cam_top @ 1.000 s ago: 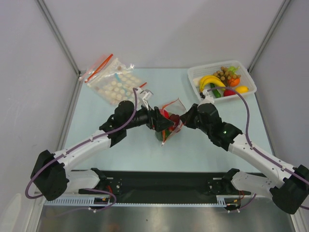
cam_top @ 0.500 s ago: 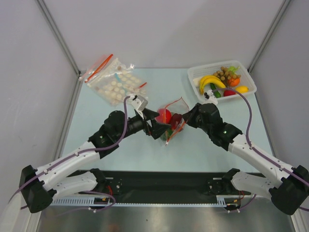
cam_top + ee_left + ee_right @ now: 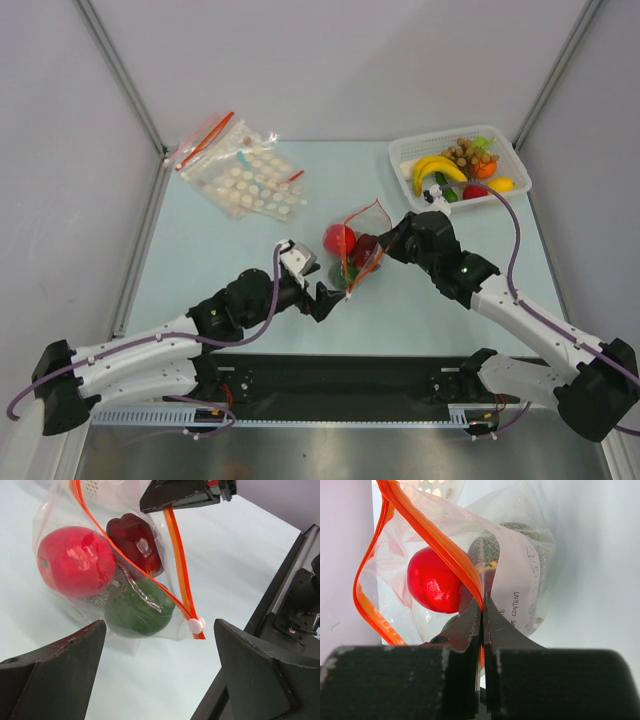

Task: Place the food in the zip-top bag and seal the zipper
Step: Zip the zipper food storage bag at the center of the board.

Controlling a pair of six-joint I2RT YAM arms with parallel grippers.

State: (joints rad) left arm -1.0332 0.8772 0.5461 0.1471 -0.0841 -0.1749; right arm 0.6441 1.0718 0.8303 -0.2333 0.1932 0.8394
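- Zip-top bag (image 3: 358,240): small, clear, crinkled film with faint printed lettering on one face. It sits mid-counter, just beyond my left pincer, with its mouth lifted and its lower end seeming to rest on the surface.
- Zipper (image 3: 177,565): thin orange-red strip in two runs. They gape apart along the mouth and meet at a small white slider (image 3: 195,625), so the bag is not sealed.
- Contents, all inside the film and pressed together:
  - shiny red round fruit (image 3: 75,562), smooth and glossy;
  - dark red piece (image 3: 135,542), lobed, with a hard shine;
  - dark green ball (image 3: 137,612), matte, lowest in the bag;
  - rough grey-green ball (image 3: 485,550), with a netted skin, half hidden behind the others.
- Right pincer (image 3: 482,611): black fingers pressed together, clamped on one run of the zipper at the mouth and holding that edge up.
- Left pincer (image 3: 325,297): fingers wide apart, gripping nothing, aimed at the slider end of the bag and clear of it.
- Counter (image 3: 230,260): pale blue-green, flat and smooth.
- White basket (image 3: 405,155): lattice plastic at the far right corner, with yellow bananas (image 3: 438,170) and other toy produce inside.
- Disc-patterned bags (image 3: 245,175): clear, red-stripped, lying flat at the far left.
- Change since a second ago: my left pincer was up against the bag's mouth and now sits back toward the near edge. The right grip is unchanged, and the red fruit shows more plainly through the film.
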